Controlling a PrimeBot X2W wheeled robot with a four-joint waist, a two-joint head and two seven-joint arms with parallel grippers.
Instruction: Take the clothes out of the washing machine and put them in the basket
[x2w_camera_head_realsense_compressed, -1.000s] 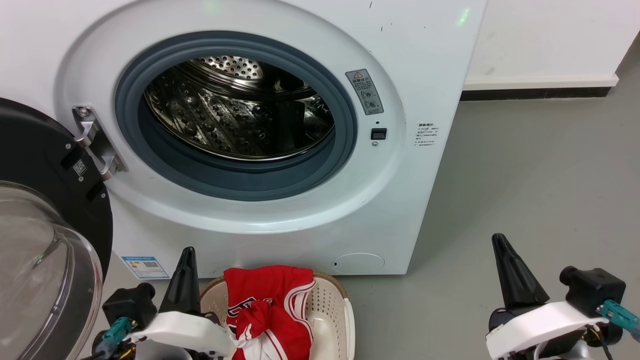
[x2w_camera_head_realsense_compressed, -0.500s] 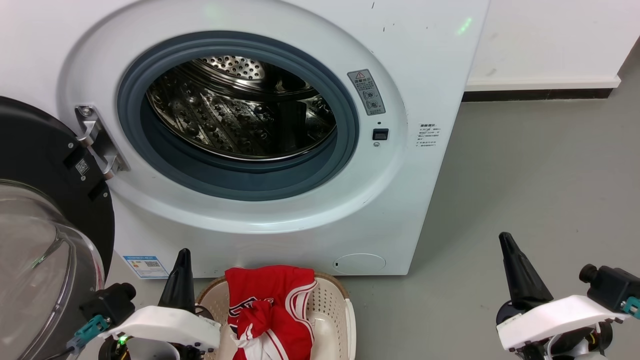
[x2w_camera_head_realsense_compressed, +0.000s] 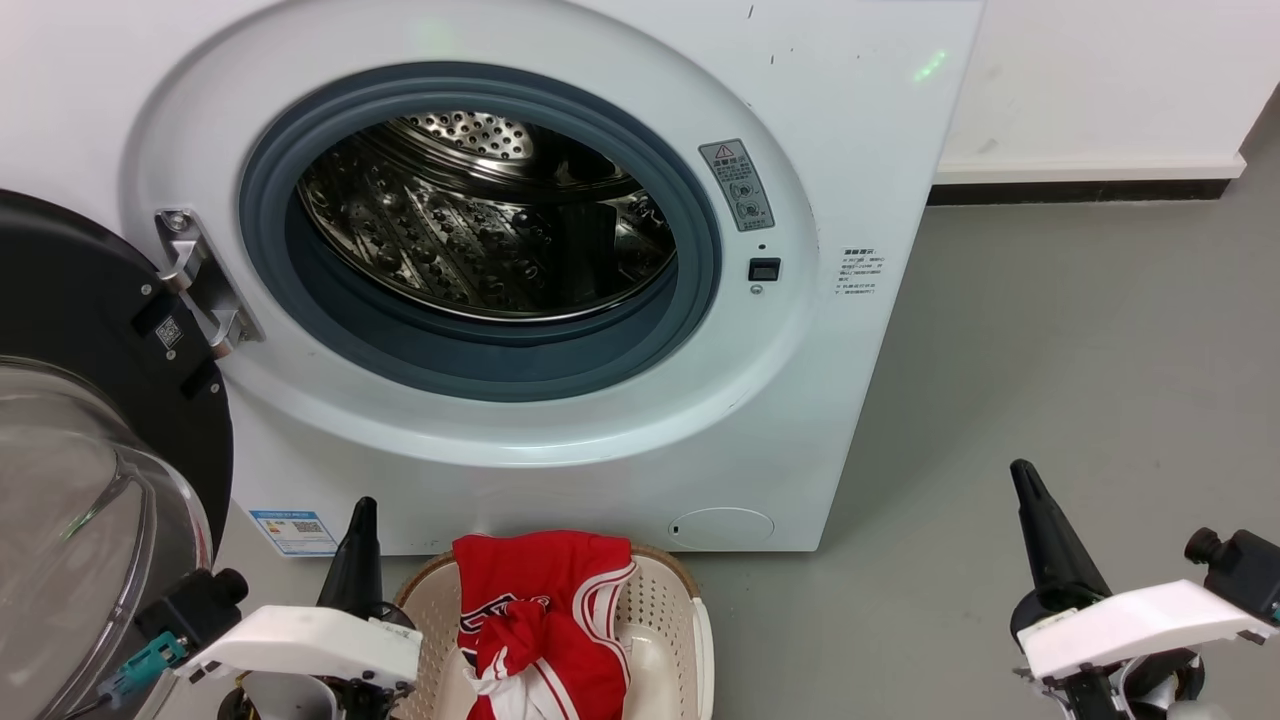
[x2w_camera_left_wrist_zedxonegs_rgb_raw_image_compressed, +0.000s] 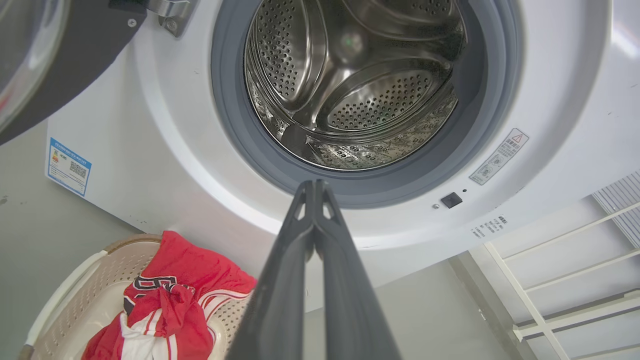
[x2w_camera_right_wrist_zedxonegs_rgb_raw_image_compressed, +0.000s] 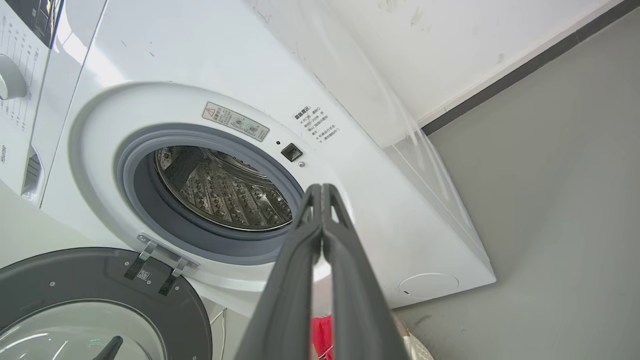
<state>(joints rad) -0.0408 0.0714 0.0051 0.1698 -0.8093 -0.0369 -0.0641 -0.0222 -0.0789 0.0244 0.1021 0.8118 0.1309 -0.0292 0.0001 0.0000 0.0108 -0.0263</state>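
The washing machine (x2w_camera_head_realsense_compressed: 860, 120) stands on the grey floor (x2w_camera_head_realsense_compressed: 1050, 350) with its round black-rimmed door (x2w_camera_head_realsense_compressed: 80, 300) swung wide open on the hinge at the machine's left side as the robot faces it. Inside the grey rubber ring (x2w_camera_head_realsense_compressed: 480, 372) of the machine, the perforated steel drum (x2w_camera_head_realsense_compressed: 470, 240) shows bare shining metal. The clothes (x2w_camera_head_realsense_compressed: 545, 610) lie in the basket (x2w_camera_head_realsense_compressed: 668, 600), which sits on the floor just in front of the machine's base, below the opening. The red jersey with white stripe trim drapes over the basket rim nearest the machine, and a bunched plain red piece rests on top of it. The left gripper (x2w_camera_head_realsense_compressed: 364, 512) hangs low in front of the machine's lower left corner, just beside the basket and near the blue label (x2w_camera_head_realsense_compressed: 293, 532) on the machine's front. Its jaws are closed tip to tip with nothing between them, and they point up at the machine's opening. The right gripper (x2w_camera_head_realsense_compressed: 1022, 476) is out past the machine's right-hand corner, over the floor and well apart from the basket. Its jaws are likewise pressed together, gripping nothing, and are aimed toward the machine's front beside the warning sticker (x2w_camera_head_realsense_compressed: 735, 185). A white rack (x2w_camera_left_wrist_zedxonegs_rgb_raw_image_compressed: 550, 280) stands off the machine's right side in the left wrist view.
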